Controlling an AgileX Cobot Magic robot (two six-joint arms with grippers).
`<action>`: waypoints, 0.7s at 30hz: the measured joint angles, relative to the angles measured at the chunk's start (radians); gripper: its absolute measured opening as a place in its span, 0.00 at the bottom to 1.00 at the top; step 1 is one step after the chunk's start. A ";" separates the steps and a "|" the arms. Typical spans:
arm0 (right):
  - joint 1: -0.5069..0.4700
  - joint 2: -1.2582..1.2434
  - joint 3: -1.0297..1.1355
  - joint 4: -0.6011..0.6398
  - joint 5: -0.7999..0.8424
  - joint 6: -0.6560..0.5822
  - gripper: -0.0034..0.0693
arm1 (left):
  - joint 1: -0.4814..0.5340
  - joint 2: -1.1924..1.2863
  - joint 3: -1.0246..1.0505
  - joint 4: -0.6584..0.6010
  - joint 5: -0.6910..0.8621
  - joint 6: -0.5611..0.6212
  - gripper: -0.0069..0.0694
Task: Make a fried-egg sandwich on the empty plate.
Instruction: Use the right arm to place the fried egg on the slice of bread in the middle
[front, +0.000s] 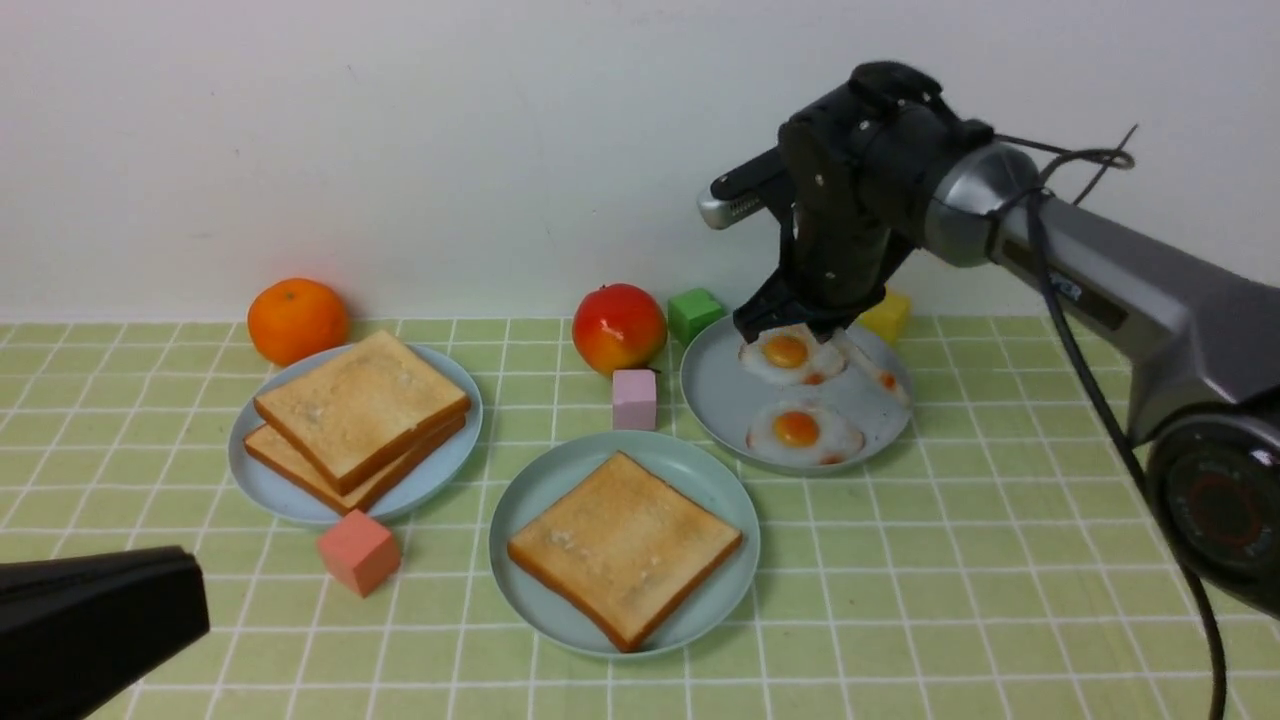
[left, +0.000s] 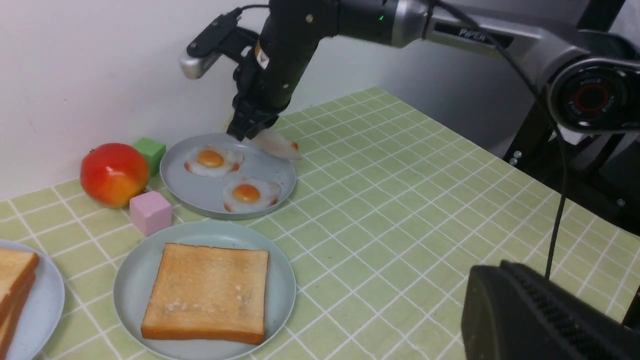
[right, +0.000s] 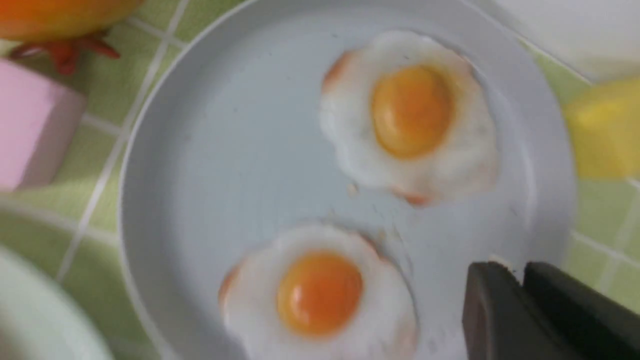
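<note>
Right gripper (front: 800, 325) pinching edge of one egg (front: 870, 365); egg tilted, hanging from fingertips over right side of grey plate (front: 720, 385); two other eggs (front: 803, 432) flat on that plate; mint plate (front: 560, 470) nearer, holding one toast (front: 625, 545); left gripper (front: 150, 610) pressed together, well apart.

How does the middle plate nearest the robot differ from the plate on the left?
The near plate is pale mint; the left plate is light blue. The near plate holds one toast slice; the left plate holds two slices stacked askew. Both are round with low rims.
</note>
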 joint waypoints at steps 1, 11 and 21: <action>0.001 -0.023 0.000 0.016 0.029 -0.002 0.15 | 0.000 0.000 0.000 0.001 0.000 0.000 0.08; 0.207 -0.253 0.093 0.117 0.089 0.006 0.15 | 0.000 0.000 0.000 0.006 0.058 -0.001 0.08; 0.340 -0.226 0.321 0.103 -0.183 0.116 0.15 | 0.000 0.000 0.000 0.013 0.083 -0.001 0.09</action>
